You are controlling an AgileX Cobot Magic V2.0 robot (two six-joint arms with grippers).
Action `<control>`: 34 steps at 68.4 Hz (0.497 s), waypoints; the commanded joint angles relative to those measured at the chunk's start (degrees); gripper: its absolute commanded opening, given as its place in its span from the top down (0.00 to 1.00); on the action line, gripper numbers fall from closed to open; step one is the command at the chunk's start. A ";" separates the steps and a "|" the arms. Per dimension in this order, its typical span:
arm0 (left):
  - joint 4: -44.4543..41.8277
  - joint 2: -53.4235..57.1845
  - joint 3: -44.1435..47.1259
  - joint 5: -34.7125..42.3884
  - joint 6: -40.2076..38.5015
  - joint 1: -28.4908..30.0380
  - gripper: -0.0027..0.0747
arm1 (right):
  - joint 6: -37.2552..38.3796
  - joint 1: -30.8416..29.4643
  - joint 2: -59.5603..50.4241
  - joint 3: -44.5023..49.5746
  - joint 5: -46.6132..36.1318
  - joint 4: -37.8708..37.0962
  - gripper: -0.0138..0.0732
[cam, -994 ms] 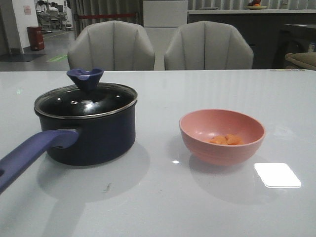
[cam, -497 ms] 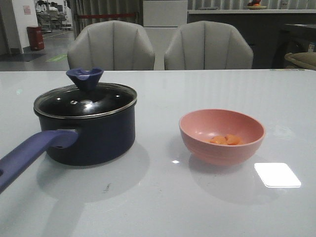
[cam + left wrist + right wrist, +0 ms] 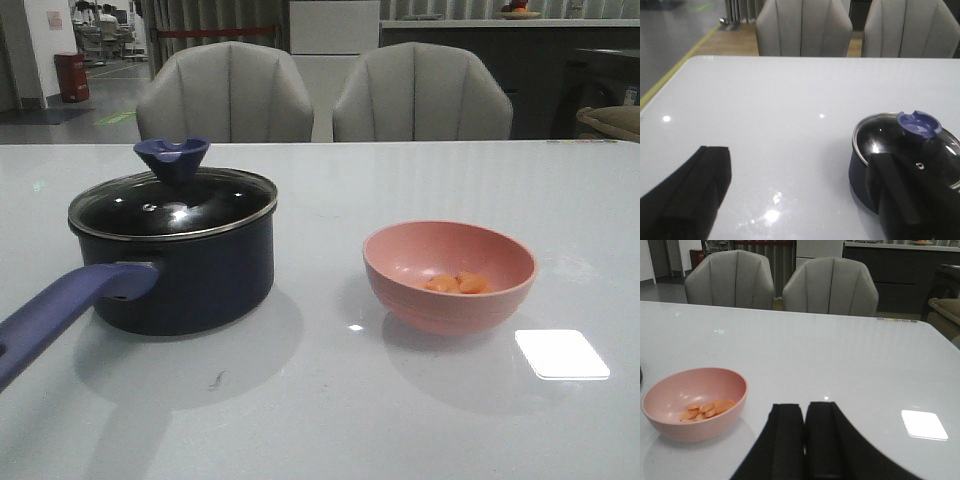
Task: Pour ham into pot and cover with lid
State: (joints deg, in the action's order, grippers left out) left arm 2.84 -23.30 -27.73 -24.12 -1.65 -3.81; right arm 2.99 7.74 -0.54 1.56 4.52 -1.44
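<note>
Ham [image 3: 458, 283]: a few small orange-pink flat pieces, held loose in the bottom of a pink bowl [image 3: 400, 250] at the right of the white table [image 3: 330, 420], well apart from the pot. At the left, the pot [image 3: 190, 285] is found closed by its glass lid [image 3: 175, 205], the blue knob [image 3: 172, 158] upright on top and the long handle [image 3: 60, 310] reaching toward the near left edge. The lid is judged rigid, breakable and smooth, best taken by the knob; it must be lifted off before anything can be poured in. The ham itself is judged light and liable to slide, so it is better carried in the bowl, which can be gripped at the rim and tipped over the pot. The left gripper [image 3: 800, 200] is seen spread wide, holding nothing, beside the pot. The right gripper [image 3: 805, 435] is seen with its fingers pressed together, holding nothing, near the bowl. Two grey chairs [image 3: 225, 92] stand behind the table; nothing is seen between bowl and pot.
</note>
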 commanded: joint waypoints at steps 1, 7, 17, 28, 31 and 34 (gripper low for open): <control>3.95 -6.26 -6.90 -0.20 -0.64 -0.05 0.17 | -0.06 -0.40 -1.18 -0.31 -4.84 -0.93 0.67; 8.85 -12.86 -11.74 -4.02 -0.64 -0.05 0.17 | -0.06 -0.40 -1.18 -0.31 -4.84 -0.93 0.67; 12.60 -24.43 -20.21 -9.70 -0.42 -0.05 0.17 | -0.06 -0.40 -1.18 -0.31 -4.84 -0.93 0.67; 12.60 -36.88 -28.88 -12.42 0.80 -3.55 0.17 | -0.06 -0.40 -1.18 -0.31 -4.84 -0.93 0.67; 12.60 -39.57 -31.17 -12.42 0.80 -5.57 0.17 | -0.06 -0.40 -1.18 -0.31 -4.84 -0.93 0.67; 12.34 -42.17 -33.08 -12.42 0.80 -7.46 0.17 | -0.06 -0.40 -1.18 -0.31 -4.84 -0.93 0.67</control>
State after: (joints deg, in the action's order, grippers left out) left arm 13.97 -61.44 -55.18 -39.14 -1.08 -7.97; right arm 2.99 7.74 -0.54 1.56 4.52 -1.44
